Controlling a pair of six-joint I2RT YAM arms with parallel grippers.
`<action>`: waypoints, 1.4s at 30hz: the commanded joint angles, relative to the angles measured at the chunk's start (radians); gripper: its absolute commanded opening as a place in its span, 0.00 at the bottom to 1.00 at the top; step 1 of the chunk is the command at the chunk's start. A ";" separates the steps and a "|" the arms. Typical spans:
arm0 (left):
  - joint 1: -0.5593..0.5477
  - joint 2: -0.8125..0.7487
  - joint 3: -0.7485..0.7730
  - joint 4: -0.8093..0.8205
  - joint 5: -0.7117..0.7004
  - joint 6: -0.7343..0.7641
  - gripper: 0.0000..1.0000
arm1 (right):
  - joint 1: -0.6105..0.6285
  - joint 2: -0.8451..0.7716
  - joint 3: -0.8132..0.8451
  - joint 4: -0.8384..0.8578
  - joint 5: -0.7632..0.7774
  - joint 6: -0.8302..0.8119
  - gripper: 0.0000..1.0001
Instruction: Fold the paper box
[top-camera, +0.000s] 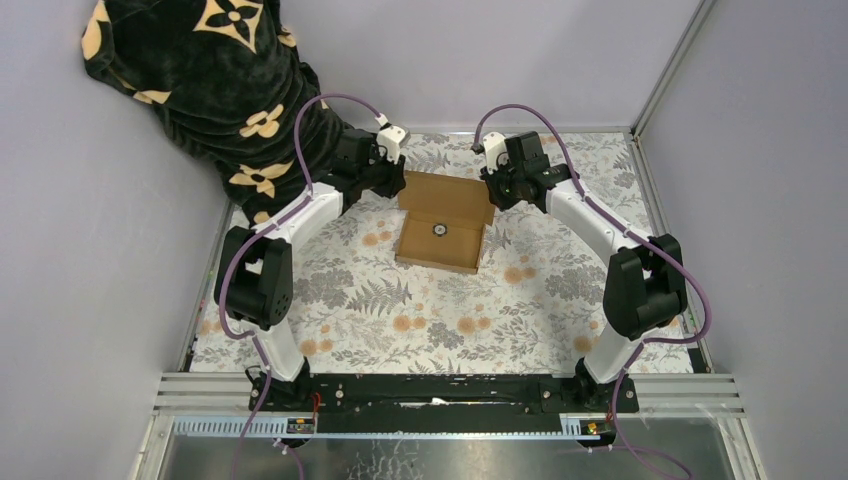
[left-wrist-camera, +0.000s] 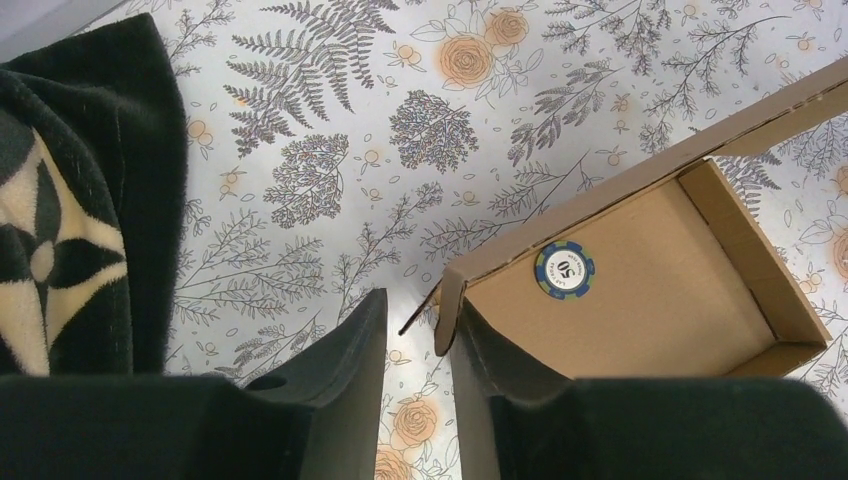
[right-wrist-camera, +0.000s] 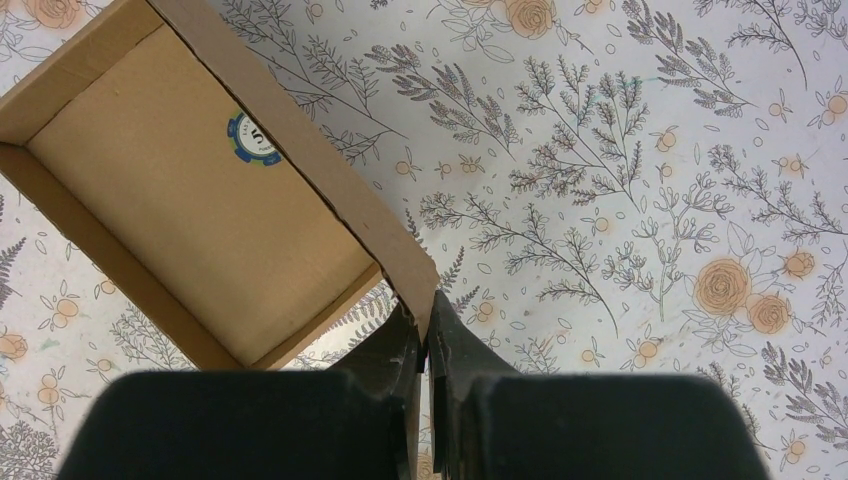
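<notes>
The paper box (top-camera: 440, 240) is a brown cardboard tray with its lid flap (top-camera: 447, 190) open toward the back. A blue poker chip (top-camera: 438, 229) lies inside it. My left gripper (top-camera: 398, 183) is at the box's back left corner. In the left wrist view it (left-wrist-camera: 418, 310) is open, and the box's corner tab (left-wrist-camera: 447, 312) stands against the inner side of its right finger. My right gripper (top-camera: 493, 188) is at the back right corner. In the right wrist view it (right-wrist-camera: 428, 318) is shut on the corner of the box's long flap (right-wrist-camera: 330, 170).
A black and cream flower-patterned cloth (top-camera: 210, 80) hangs at the back left, close to my left arm, and also shows in the left wrist view (left-wrist-camera: 60, 230). The floral table cover (top-camera: 400, 310) spreads around the box. Grey walls and a metal frame enclose the table.
</notes>
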 joint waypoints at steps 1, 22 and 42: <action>0.007 0.003 0.039 0.021 0.010 -0.003 0.36 | -0.002 0.017 0.032 -0.031 -0.029 -0.014 0.05; 0.007 0.015 0.057 0.000 0.009 -0.012 0.14 | -0.001 0.017 0.032 -0.027 -0.022 -0.010 0.05; -0.070 -0.003 0.043 -0.024 -0.101 -0.050 0.09 | 0.094 0.052 0.088 -0.005 0.135 0.118 0.00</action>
